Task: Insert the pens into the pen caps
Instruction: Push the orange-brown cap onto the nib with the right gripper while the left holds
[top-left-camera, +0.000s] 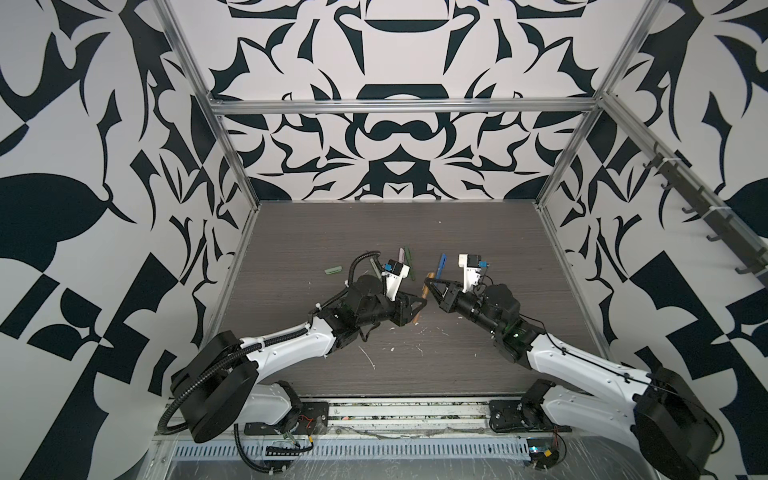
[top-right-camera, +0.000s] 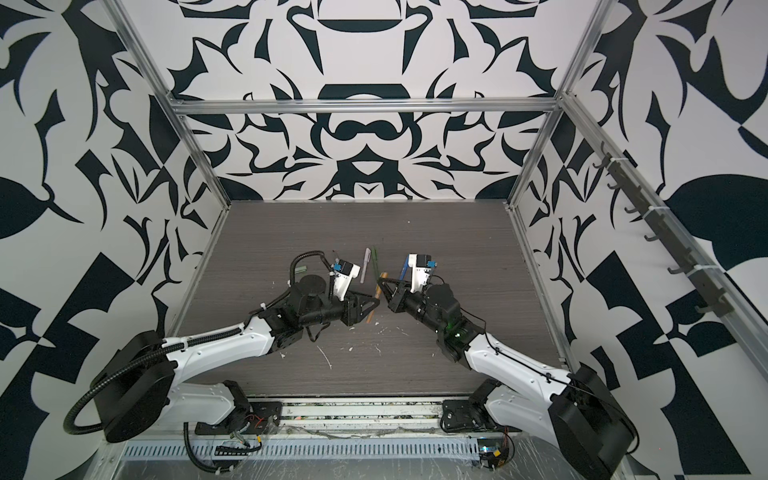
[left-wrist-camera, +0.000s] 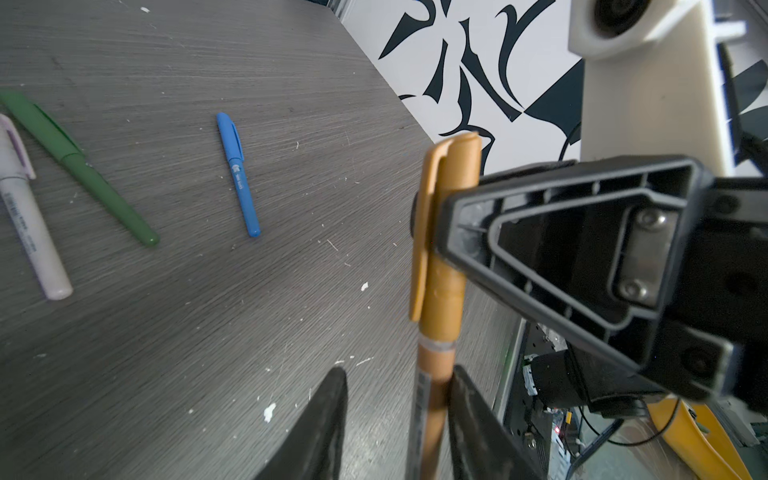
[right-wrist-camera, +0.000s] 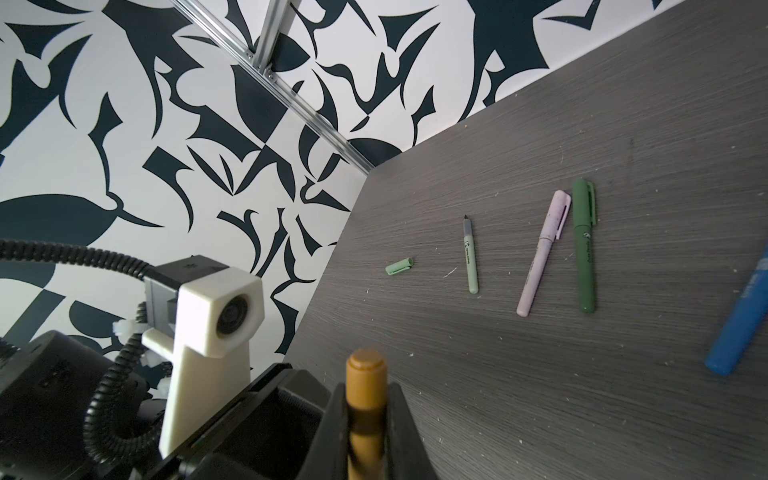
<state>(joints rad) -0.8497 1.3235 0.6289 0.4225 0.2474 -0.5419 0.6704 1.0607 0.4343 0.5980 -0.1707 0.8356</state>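
Right claw (left-wrist-camera: 430, 220) pinches the orange pen (left-wrist-camera: 436, 365) by its cap (left-wrist-camera: 455, 178), raised at centre; left claw (left-wrist-camera: 399, 374) stands spread around the barrel, likely because the cap looks seated. Farther off lie 3 capped pens (right-wrist-camera: 584, 249); far left, the pale-green pen (right-wrist-camera: 471, 257) and pale-green cap (right-wrist-camera: 400, 266) lie apart.

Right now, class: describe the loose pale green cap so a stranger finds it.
On the grey table, find the leftmost loose item. Next to the uncapped pale green pen lies the pale green cap, the only short stub holding no pen.
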